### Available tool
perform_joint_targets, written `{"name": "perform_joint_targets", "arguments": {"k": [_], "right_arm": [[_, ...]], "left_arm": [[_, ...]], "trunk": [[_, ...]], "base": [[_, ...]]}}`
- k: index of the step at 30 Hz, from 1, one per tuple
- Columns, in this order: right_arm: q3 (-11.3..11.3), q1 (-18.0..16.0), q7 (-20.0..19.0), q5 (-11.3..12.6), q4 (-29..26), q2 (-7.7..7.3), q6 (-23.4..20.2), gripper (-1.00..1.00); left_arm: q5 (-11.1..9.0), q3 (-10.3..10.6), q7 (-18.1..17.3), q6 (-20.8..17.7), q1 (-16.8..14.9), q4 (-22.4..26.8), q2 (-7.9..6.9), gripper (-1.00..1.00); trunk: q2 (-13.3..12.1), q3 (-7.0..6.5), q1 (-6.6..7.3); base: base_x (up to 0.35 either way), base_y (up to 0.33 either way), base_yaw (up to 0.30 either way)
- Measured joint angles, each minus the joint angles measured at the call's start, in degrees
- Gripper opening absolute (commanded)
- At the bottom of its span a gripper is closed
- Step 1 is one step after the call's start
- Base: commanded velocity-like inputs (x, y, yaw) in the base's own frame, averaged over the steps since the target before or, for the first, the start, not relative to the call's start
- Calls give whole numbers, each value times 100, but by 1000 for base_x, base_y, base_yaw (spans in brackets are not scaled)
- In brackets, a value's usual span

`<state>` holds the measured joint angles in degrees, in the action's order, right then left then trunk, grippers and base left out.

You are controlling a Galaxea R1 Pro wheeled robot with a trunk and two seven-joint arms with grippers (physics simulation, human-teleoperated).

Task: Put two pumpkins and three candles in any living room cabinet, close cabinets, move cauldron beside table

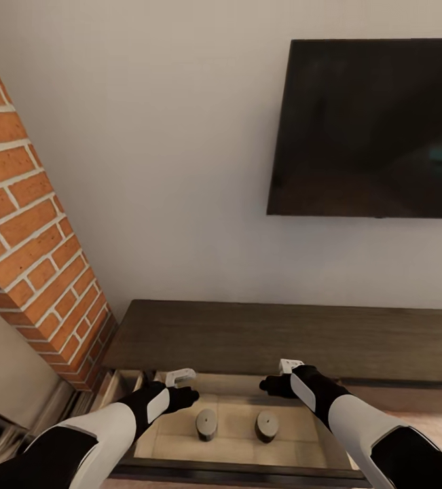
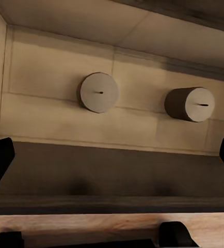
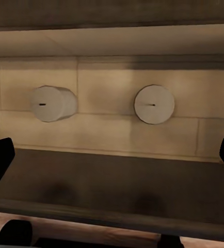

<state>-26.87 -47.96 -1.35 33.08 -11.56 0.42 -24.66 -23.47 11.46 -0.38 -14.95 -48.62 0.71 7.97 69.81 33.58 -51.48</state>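
Note:
The long dark brown cabinet (image 1: 282, 336) stands against the wall with a drawer (image 1: 248, 470) pulled out toward me. Two grey-tan candles stand upright on its pale floor, one to the left (image 1: 206, 424) and one to the right (image 1: 267, 425). My left gripper (image 1: 180, 397) hovers above the drawer's back left part. My right gripper (image 1: 278, 386) hovers above its back right. Both candles (image 2: 98, 92) (image 2: 190, 103) lie below the left gripper (image 2: 112, 160), whose fingers are spread wide and hold nothing. The right gripper (image 3: 112, 160) is equally open and empty over the candles (image 3: 52, 103) (image 3: 154, 104).
A red brick fireplace column (image 1: 24, 224) rises at the left, right beside the cabinet's end. A dark TV (image 1: 377, 129) hangs on the white wall above the cabinet. The drawer's dark front panel (image 2: 112, 170) lies between me and the candles.

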Motion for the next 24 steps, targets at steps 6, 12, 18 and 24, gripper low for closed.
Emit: {"name": "perform_joint_targets", "arguments": {"k": [6, 12, 18, 24], "right_arm": [[-12, 1, 0, 0, 0, 4, 0, 100], [-13, 1, 0, 0, -1, 2, 0, 100], [-6, 1, 0, 0, -1, -3, 0, 100], [-9, 1, 0, 0, -1, -5, 0, 100]], "left_arm": [[-273, 0, 20, -1, 4, -5, -5, 100], [-359, 4, 29, 6, 5, -6, -6, 100], [-370, 8, 29, 8, 4, -6, 0, 100], [-376, 9, 29, 221, 4, -16, 4, 100]], "trunk": [[0, -56, 0], [0, -111, 0], [0, -167, 0], [0, -222, 0]], "base": [[0, 0, 61], [0, 0, 61], [0, 0, 61], [0, 0, 61]]}}
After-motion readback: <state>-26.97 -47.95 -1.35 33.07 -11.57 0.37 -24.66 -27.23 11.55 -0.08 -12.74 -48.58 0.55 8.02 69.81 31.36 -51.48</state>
